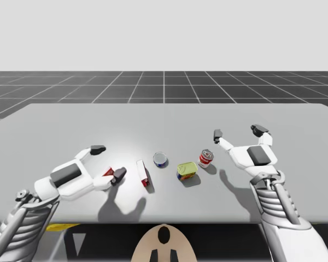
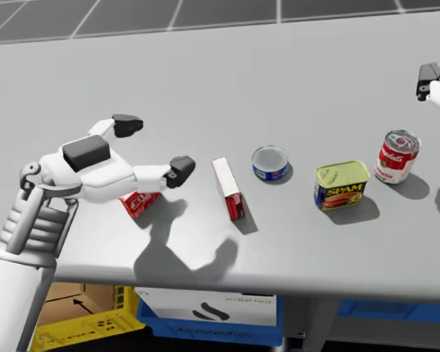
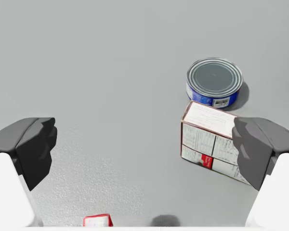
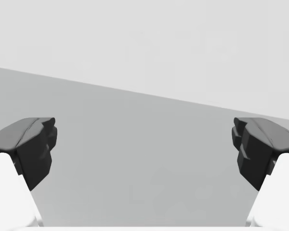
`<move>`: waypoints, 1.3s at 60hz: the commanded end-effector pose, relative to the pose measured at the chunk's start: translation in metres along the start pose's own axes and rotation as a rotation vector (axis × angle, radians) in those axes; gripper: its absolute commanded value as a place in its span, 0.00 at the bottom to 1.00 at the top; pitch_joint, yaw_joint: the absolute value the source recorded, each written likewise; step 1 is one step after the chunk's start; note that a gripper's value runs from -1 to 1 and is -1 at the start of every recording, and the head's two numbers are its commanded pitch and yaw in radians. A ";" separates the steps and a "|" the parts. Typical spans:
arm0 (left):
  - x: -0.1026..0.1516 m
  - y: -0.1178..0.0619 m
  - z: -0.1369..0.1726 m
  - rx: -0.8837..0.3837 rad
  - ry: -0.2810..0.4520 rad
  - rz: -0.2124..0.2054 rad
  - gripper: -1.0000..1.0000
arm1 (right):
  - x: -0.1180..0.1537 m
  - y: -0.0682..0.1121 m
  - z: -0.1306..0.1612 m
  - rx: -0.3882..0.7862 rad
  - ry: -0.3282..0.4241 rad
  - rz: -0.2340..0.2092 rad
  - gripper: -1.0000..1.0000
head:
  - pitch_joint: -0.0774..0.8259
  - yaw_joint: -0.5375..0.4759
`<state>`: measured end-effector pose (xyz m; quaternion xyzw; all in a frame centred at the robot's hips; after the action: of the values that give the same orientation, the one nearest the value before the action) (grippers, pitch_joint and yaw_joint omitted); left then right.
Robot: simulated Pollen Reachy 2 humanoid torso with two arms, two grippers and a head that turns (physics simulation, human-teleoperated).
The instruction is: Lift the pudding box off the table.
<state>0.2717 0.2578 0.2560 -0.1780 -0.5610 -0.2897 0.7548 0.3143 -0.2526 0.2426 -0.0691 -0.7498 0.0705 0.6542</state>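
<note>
Head view: open left pincer [image 2: 155,147] over small red box [image 2: 138,203], white-red box [image 2: 227,187] beside.

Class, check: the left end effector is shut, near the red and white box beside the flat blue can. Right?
No: the left end effector is open, as the left wrist view shows. The red and white box and blue can are as stated.

Bright, even light from above, crisp render, soft grey shadows on the pale table [image 1: 65,123].
</note>
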 end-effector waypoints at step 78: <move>-0.046 -0.026 -0.108 -0.310 0.215 -0.029 0.00 | 0.002 -0.003 0.000 -0.007 -0.012 -0.007 0.00 | 0.89 0.68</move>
<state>0.3222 0.1888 0.1859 -0.2530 -0.4376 -0.4008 0.7641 0.3147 -0.2553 0.2447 -0.0695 -0.7534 0.0672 0.6504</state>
